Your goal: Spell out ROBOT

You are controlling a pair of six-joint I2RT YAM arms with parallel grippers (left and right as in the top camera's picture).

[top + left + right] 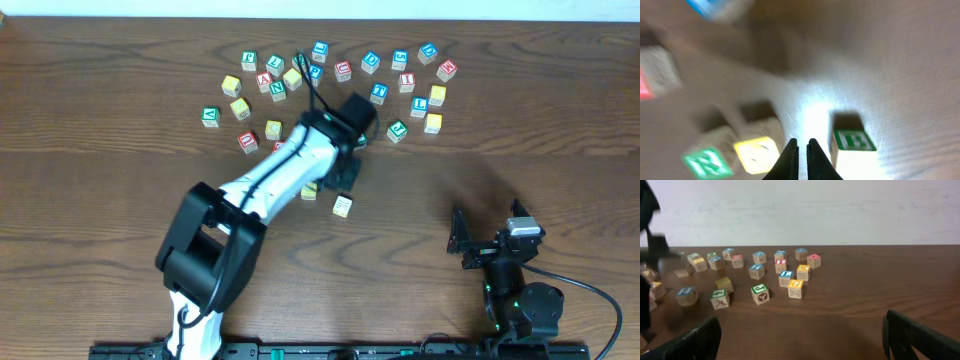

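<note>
- Wooden letter blocks (343,71): a loose scatter in the upper centre of the overhead frame, coloured faces up. I see no row reading ROBOT, so I judge the task near its start.
- Pale block (342,206): alone below the scatter, near frame centre. Its letter is too small to read.
- Half-hidden block (309,190): just beside my left forearm, partly covered by it.
- Green-faced block (855,142): lower right of the left wrist view, just right of my fingertips and apart from them. The letter is blurred.
- Yellow-faced block (757,152): lower left of the same view, just left of the fingertips, with a second green block (707,162) close beside it.
- Left gripper (802,146): low over the table at the scatter's lower edge, jaws drawn almost together with only a thin slit between them, holding nothing.
- Right gripper (801,330): parked at the overhead's lower right, well apart from the blocks, jaws spread wide and empty.
- Table (560,120): dark wood grain.
- Hazards, my judgement:
  - Descending with the jaws this narrow would shove a block rather than straddle it.
  - The yellow and green neighbours sit close enough for one finger to snag both.
  - Blurred letters invite a wrong pick.
  - My forearm could sweep the half-hidden block.
</note>
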